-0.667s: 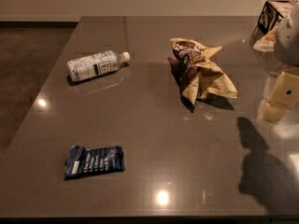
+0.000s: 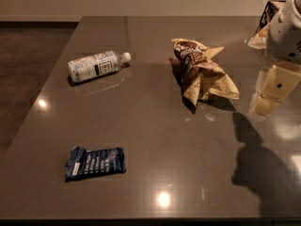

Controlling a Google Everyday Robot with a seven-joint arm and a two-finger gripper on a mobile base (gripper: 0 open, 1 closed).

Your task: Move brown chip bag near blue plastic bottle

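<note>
The brown chip bag [image 2: 202, 69] lies crumpled on the grey table, right of centre, with its reddish-brown panel facing up. The blue plastic bottle [image 2: 96, 65] lies on its side at the left rear, white cap pointing right. My gripper [image 2: 274, 87] hangs above the table at the right edge of the view, a short way right of the bag and apart from it. It holds nothing that I can see. Its shadow [image 2: 261, 159] falls on the table in front of it.
A flat dark blue packet [image 2: 95, 162] with white text lies at the front left. The table [image 2: 150, 126] has its left edge next to dark floor. A dark wire basket [image 2: 270, 11] with something pale beside it stands at the back right, behind the arm.
My gripper has shifted slightly to the left, towards the bag. The bag, bottle and packet have not moved.
</note>
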